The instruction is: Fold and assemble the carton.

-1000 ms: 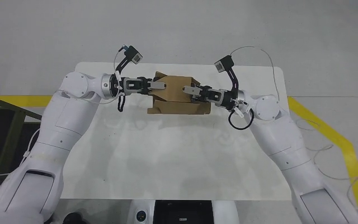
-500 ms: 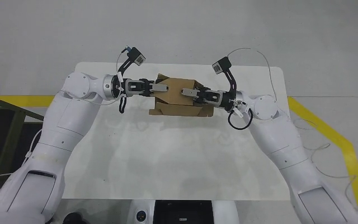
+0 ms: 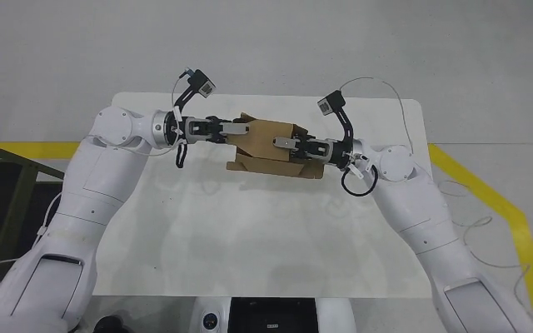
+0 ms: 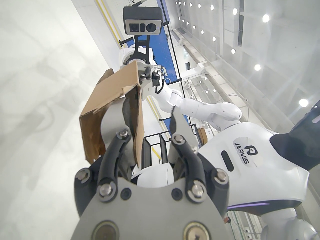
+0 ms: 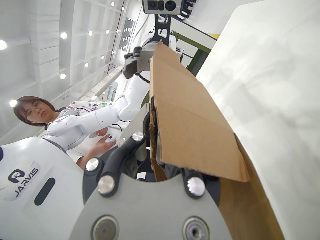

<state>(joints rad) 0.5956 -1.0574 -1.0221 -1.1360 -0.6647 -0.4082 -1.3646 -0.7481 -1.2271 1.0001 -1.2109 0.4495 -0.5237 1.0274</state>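
Brown carton (image 3: 268, 148) held between both pincers: right gripper (image 3: 283, 141) clamped on one flap, left gripper (image 3: 245, 130) spread apart, straddling the opposite wall.

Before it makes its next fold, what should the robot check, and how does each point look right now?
1. Right hand grips the carton: ok, it looks shut on one wall.
2. Left hand grips too: not ok, its fingers stand open on either side of a flap edge.
3. Carton lifted off the table: ok, it seems to hang above it between the two hands.
4. Carton squared up: not ok, it sits skewed with flaps loose.
5. Bottom flaps closed: cannot tell, the underside is hidden.
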